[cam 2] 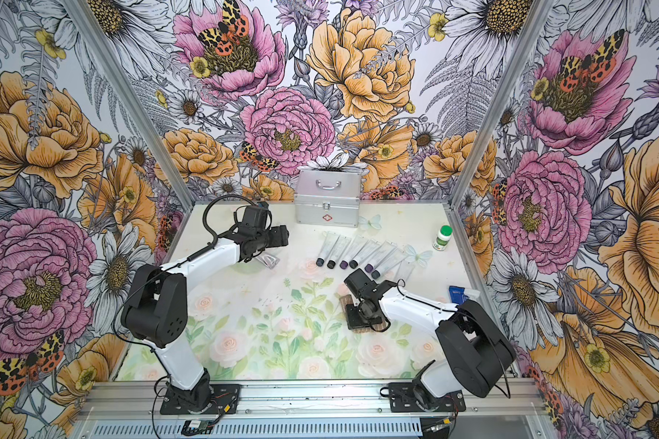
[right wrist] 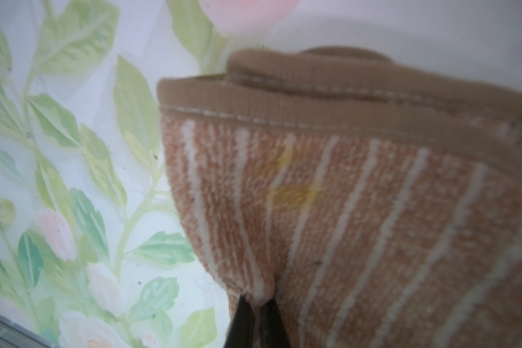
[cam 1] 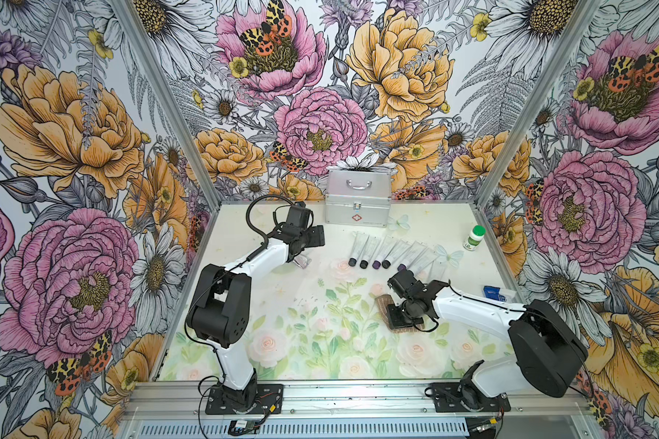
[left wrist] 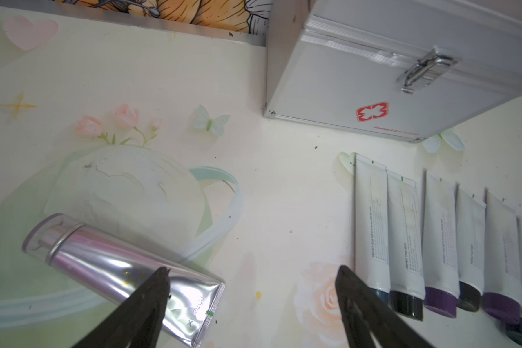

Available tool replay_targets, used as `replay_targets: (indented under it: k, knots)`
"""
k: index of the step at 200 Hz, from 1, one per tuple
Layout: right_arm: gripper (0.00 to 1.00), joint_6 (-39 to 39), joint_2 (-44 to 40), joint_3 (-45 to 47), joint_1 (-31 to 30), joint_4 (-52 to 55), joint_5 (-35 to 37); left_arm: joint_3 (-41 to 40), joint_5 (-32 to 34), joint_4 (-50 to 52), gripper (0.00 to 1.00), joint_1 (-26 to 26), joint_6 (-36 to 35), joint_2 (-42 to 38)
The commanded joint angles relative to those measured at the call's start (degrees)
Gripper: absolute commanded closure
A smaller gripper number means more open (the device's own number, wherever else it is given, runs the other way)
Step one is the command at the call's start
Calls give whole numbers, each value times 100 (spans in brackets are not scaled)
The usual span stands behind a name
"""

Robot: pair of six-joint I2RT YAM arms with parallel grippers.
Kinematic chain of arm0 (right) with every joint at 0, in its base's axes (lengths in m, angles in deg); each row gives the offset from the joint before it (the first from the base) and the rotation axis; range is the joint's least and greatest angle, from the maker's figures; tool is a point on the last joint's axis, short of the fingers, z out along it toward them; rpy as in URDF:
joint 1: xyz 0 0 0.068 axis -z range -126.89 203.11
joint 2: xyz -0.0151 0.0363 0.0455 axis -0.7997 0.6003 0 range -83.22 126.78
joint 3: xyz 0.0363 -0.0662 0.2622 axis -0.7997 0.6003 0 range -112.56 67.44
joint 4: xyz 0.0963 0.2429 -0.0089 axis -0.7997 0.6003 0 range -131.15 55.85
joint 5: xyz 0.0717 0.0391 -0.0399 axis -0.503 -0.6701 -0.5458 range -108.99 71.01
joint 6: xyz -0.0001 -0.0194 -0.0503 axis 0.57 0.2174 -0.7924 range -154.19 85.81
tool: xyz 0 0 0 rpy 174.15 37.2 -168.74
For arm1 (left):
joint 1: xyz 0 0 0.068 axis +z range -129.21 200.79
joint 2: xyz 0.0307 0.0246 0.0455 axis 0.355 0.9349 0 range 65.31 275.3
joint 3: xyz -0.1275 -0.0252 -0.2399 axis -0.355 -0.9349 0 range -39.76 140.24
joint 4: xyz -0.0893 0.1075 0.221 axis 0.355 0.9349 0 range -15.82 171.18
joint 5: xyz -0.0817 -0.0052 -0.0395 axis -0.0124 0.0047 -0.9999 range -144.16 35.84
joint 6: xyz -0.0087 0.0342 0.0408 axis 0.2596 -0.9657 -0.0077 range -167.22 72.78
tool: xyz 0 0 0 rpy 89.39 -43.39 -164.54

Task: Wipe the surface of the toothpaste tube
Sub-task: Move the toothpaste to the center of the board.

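The worktop (cam 1: 244,361), printed with pale roses and green leaves, fills the floor of the flowered booth. The left arm (cam 1: 259,258) reaches toward the far left part of it, and the right arm (cam 1: 468,308) bends in over the right half. A closed silver first-aid case (cam 1: 358,205) with a red cross stands at the back edge. In front of the case lies a row of white tubes (cam 1: 389,251), side by side, their dark and purple caps toward the near side. A brown towel with white stripes (right wrist: 344,211) lies bunched on the worktop under the right wrist, only its edge showing in both top views (cam 2: 345,300). The right jaws are pressed together on a fold of this towel, and a yellow stain (right wrist: 293,192) shows on the pile. The toothpaste tube (left wrist: 112,259), silver with a clear cap, lies flat on the worktop at the left arm's tip, well apart from the white row, and shows in a top view (cam 1: 303,261) just past the wrist. The left jaws stand spread wide above the worktop and hold nothing; in the left wrist view one finger (left wrist: 151,298) crosses the tube's crimped half, and whether it touches cannot be told. A white bottle with a green cap (cam 1: 474,237) stands near the right wall, and a blue packet (cam 1: 493,292) lies nearer along that side.
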Motion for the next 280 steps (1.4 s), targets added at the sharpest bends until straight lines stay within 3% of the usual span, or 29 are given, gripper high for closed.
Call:
replay_targets:
  k: [1, 54, 103, 193, 280]
  knots:
    - [100, -52, 43, -99, 24, -61, 62, -136, 91, 273, 13, 319, 132, -16]
    - [100, -52, 45, -75, 27, -59, 54, 40, -106, 298, 12, 1036, 235, 454]
    - [100, -61, 37, -29, 42, -60, 44, 287, -276, 298, 12, 1393, 158, 867]
    - [100, -70, 17, 23, 71, -57, 44, 832, -724, 272, 11, 1746, -59, 1343]
    - [100, -119, -36, 161, 176, -69, 77, 1108, -1298, 236, 13, 1699, -201, 1655]
